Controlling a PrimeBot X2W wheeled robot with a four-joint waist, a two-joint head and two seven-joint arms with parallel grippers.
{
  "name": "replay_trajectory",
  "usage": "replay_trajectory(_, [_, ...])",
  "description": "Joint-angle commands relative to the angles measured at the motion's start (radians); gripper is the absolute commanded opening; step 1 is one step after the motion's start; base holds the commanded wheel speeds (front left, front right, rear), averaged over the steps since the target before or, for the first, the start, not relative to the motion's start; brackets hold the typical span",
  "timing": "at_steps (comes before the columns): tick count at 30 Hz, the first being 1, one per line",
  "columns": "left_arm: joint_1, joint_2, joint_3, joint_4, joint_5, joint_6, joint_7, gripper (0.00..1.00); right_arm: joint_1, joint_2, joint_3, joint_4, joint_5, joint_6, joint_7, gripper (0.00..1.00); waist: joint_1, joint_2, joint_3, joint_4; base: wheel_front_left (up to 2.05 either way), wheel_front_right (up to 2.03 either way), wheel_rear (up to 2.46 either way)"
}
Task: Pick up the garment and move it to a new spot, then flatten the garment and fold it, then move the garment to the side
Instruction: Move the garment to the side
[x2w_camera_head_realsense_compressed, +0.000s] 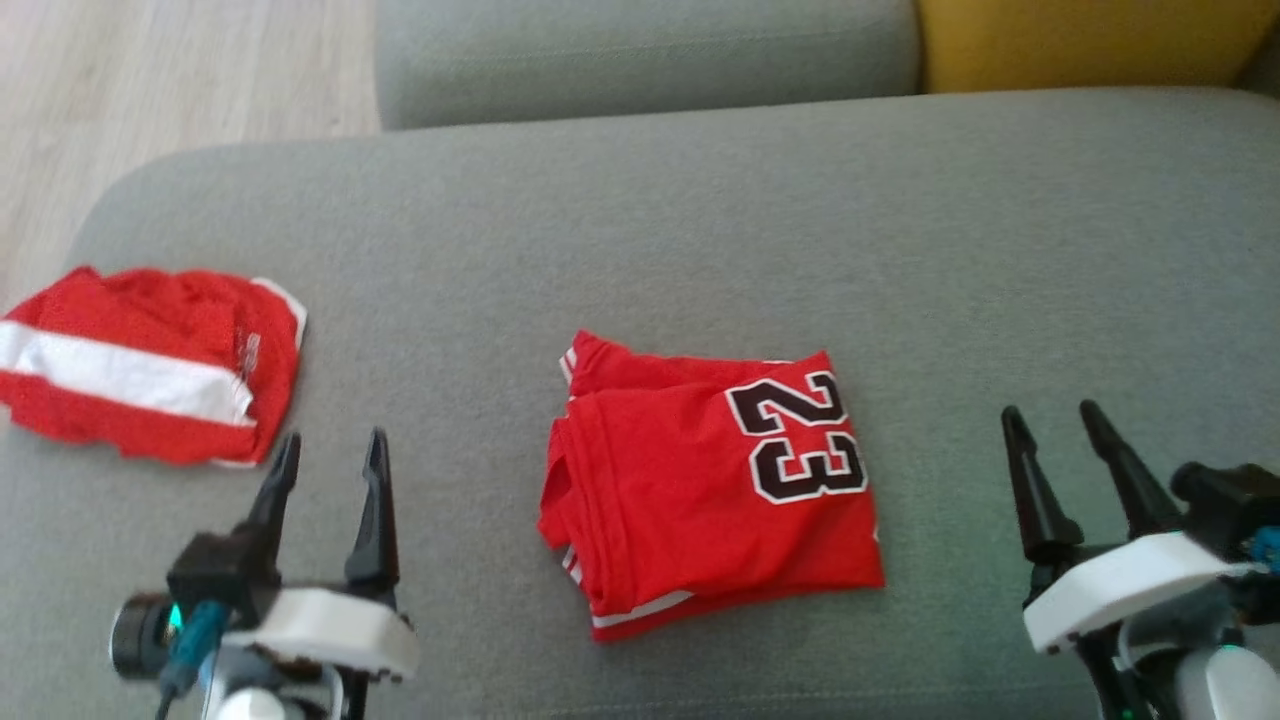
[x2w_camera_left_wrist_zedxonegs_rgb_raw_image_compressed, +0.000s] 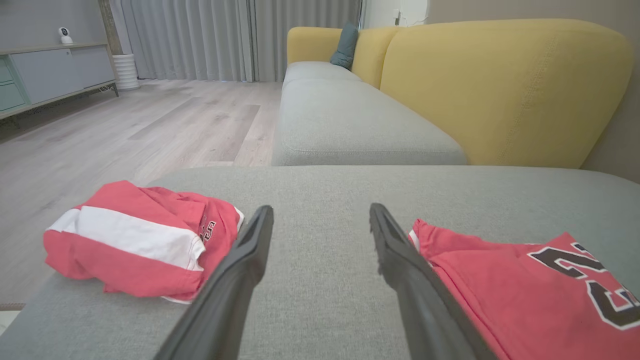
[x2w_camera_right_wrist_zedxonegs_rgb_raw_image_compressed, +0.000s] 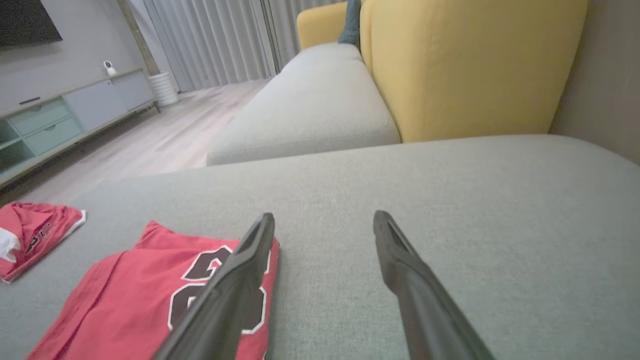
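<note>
Head view, looking down. A red jersey (x2w_camera_head_realsense_compressed: 710, 480) marked "23" lies folded into a rough square at the centre of the grey sofa seat (x2w_camera_head_realsense_compressed: 900, 250). It touches neither pincer.

The left pincer (x2w_camera_head_realsense_compressed: 333, 438) stands at 7 o'clock and the right pincer (x2w_camera_head_realsense_compressed: 1049, 410) at 4 o'clock. Both are spread wide and empty, with their fingers pointing toward 12 o'clock.

A striped garment (x2w_camera_head_realsense_compressed: 150, 365), red with a white band, lies at 9 o'clock, well apart from the jersey.

**Handling (judged).** The jersey looks light, soft and limp, and it is not fragile. Its stacked layers are likely to slide apart or unfold if it is lifted by one ply. The best hold is probably through all layers at once, with one pincer at the bunched 9 o'clock edge and the other at the 3 o'clock edge, so that the fold is carried level.

**Count.**
- Garments: two, both red
- Pincers: two, each with two dark fingers
- Sofa seat: one
- Yellow backrest (x2w_camera_head_realsense_compressed: 1080, 40): one, at 1 o'clock
</note>
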Motion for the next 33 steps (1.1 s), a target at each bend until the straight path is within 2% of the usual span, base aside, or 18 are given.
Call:
replay_trajectory(1, [-0.083, 0.014, 0.030, -0.036, 0.002, -0.002, -0.013, 1.00, -0.035, -0.017, 0.027, -0.014, -0.003, -0.001, 0.009, 1.00, 0.0000, -0.0001, 0.031, 0.031, 0.00, 0.00, 0.00])
replay_trajectory(7, [-0.158, -0.007, 0.010, -0.020, 0.013, -0.018, -0.037, 1.00, -0.090, -0.018, 0.083, 0.127, 0.018, -0.001, 0.021, 1.00, 0.0000, -0.0001, 0.107, 0.107, 0.00, 0.00, 0.00])
replay_trajectory(8, [-0.158, -0.007, 0.010, -0.020, 0.013, -0.018, -0.037, 1.00, -0.090, -0.018, 0.083, 0.127, 0.018, -0.001, 0.021, 1.00, 0.0000, -0.0001, 0.107, 0.107, 0.00, 0.00, 0.00])
replay_trajectory(17, [-0.230, -0.044, 0.001, 0.015, 0.031, -0.045, -0.074, 1.00, -0.172, -0.019, 0.133, 0.384, 0.066, -0.001, 0.043, 1.00, 0.0000, -0.0001, 0.142, 0.184, 0.00, 0.00, 0.00])
replay_trajectory(18, [-0.231, -0.046, 0.002, 0.016, 0.033, -0.047, -0.075, 1.00, -0.177, -0.020, 0.138, 0.397, 0.074, -0.001, 0.049, 0.61, 0.0000, -0.0001, 0.143, 0.186, 0.00, 0.00, 0.00])
replay_trajectory(19, [-0.232, -0.048, 0.003, 0.016, 0.036, -0.049, -0.076, 1.00, -0.181, -0.023, 0.143, 0.405, 0.080, -0.001, 0.053, 0.00, 0.0000, -0.0001, 0.144, 0.187, 0.00, 0.00, 0.00])
replay_trajectory(25, [-0.227, -0.055, 0.019, 0.003, 0.056, -0.053, -0.078, 1.00, -0.203, -0.043, 0.170, 0.399, 0.099, -0.001, 0.040, 0.00, 0.0000, -0.0001, 0.147, 0.169, 0.00, 0.00, 0.00])
replay_trajectory(33, [-0.220, -0.051, 0.042, -0.020, 0.082, -0.063, -0.078, 1.00, -0.276, -0.036, 0.246, 0.378, 0.106, -0.001, 0.022, 0.00, 0.0000, -0.0001, 0.154, 0.025, 0.00, 0.00, 0.00])
